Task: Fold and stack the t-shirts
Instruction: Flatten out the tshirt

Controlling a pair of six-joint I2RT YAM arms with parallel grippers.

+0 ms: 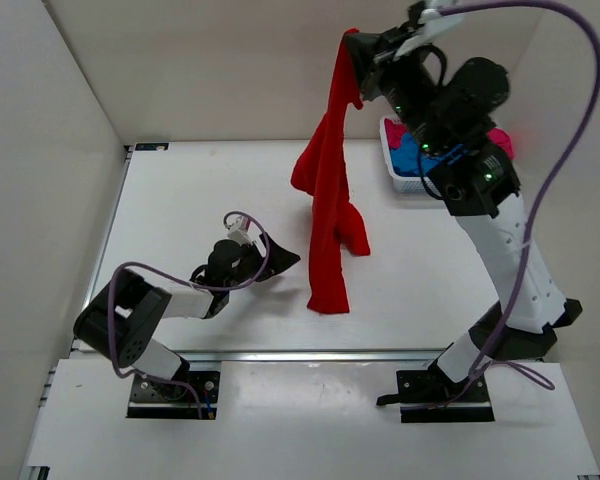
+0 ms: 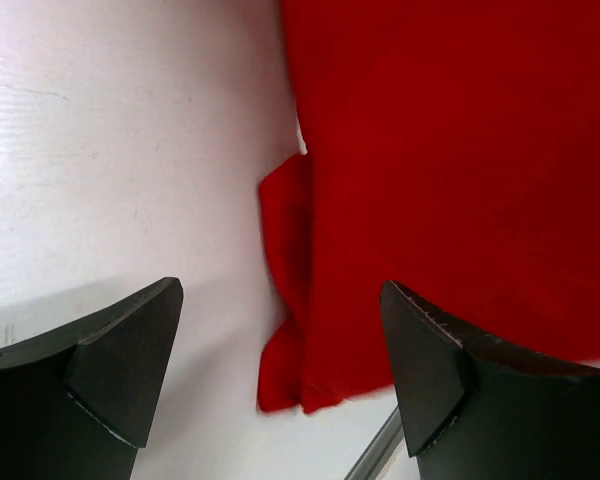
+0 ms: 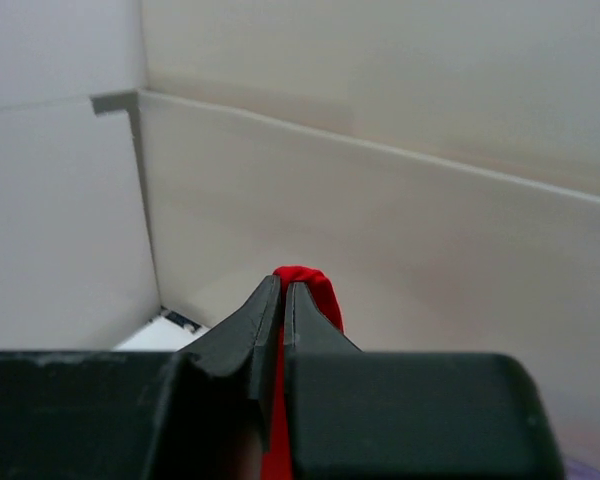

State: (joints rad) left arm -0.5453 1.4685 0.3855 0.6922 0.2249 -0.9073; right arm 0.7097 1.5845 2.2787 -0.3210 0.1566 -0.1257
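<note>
The t-shirt (image 1: 327, 200) hangs left of the basket (image 1: 393, 172).

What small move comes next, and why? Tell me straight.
Probably ease the left gripper forward and close it on the lower corner of the red t-shirt. The right gripper is shut on the shirt's top, so it hangs bunched; the left is open, empty, with that corner just ahead of it. A second grip would let it spread.

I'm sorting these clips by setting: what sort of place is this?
Probably a robot lab workcell, not a home: a white table boxed in by plain white panels, arm bases bolted at its near edge, and a white basket of coloured t-shirts at the far right.
</note>
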